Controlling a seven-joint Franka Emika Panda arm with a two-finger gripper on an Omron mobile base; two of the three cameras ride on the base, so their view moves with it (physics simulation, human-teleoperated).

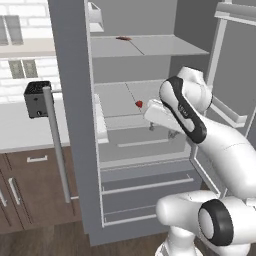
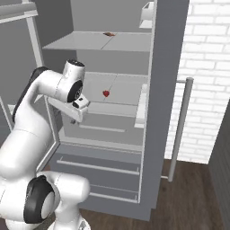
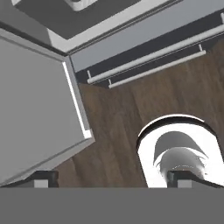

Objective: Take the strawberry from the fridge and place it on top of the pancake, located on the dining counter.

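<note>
The gripper (image 3: 111,179) is seen with its fingertips (image 3: 41,180) spread wide and nothing between them; it is pointed downward, toward the wood floor (image 3: 118,109) and the drawer handles (image 3: 148,59) at the bottom of the fridge (image 1: 75,125). The doors are found already open. Beyond the hand and deeper in, the strawberry (image 1: 139,104) is seen lying on the middle shelf (image 1: 117,100), untouched and well apart from the fingers. On the shelf above, farther up and back, a flat reddish-brown item (image 1: 123,38) is seen. A black toaster (image 1: 37,99) stands on the counter off to the arm's left. The opening step is judged done; the reach, grasp, carry and placing on the pancake are all judged still to be done.
</note>
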